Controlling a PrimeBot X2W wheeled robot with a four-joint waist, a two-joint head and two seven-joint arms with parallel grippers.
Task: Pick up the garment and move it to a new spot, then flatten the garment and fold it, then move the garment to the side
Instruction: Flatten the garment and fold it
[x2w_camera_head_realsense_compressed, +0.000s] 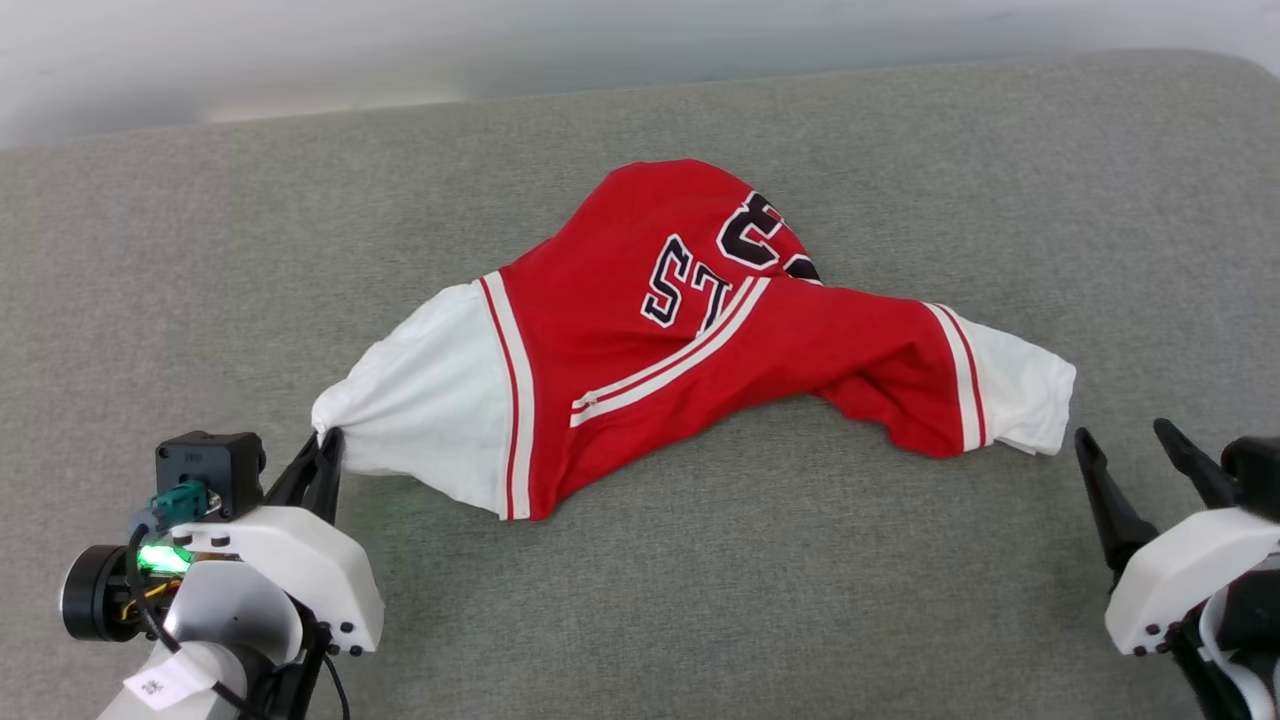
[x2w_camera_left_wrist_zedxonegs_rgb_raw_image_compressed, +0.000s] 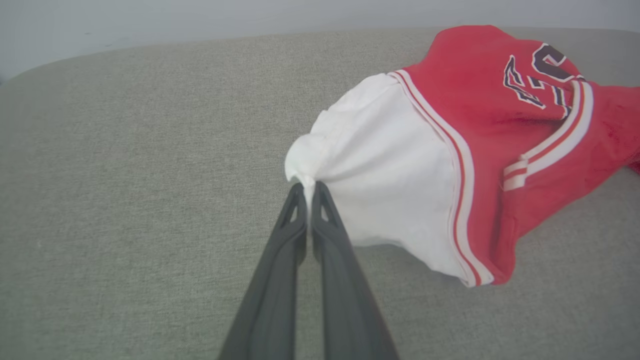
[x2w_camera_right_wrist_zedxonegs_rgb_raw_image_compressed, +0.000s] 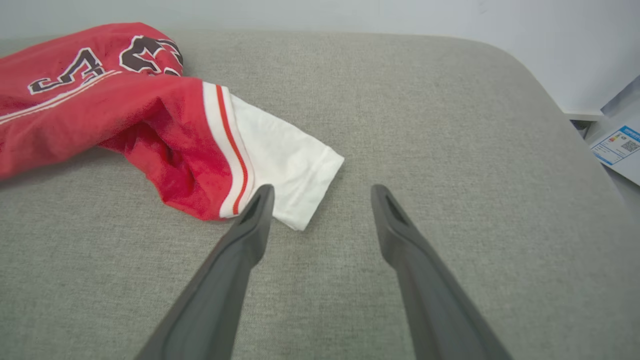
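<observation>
The garment (x2w_camera_head_realsense_compressed: 640, 330) lies crumpled across the middle of the grey fabric-covered surface (x2w_camera_head_realsense_compressed: 200, 250), its red body humped up and folded over so the chest lettering sits askew, with one white sleeve trailing toward each arm. The left end effector (x2w_camera_head_realsense_compressed: 325, 445) is clenched on the very tip of the left sleeve (x2w_camera_head_realsense_compressed: 420, 400); the left wrist view shows a small bunch of white cloth pinched between its fingertips (x2w_camera_left_wrist_zedxonegs_rgb_raw_image_compressed: 298, 190). The right end effector (x2w_camera_head_realsense_compressed: 1124, 430) stands released, jaws wide apart, just short of the right sleeve (x2w_camera_head_realsense_compressed: 1020, 385) and not touching it. The shirt looks light, limp and thin, so it will likely sag and stretch from any one pinch rather than keep its shape, and a narrow bite on a hem could slip. A matching hold on the right sleeve's cuff or shoulder seam seems the sensible second grip, letting both arms lift and spread it evenly.
</observation>
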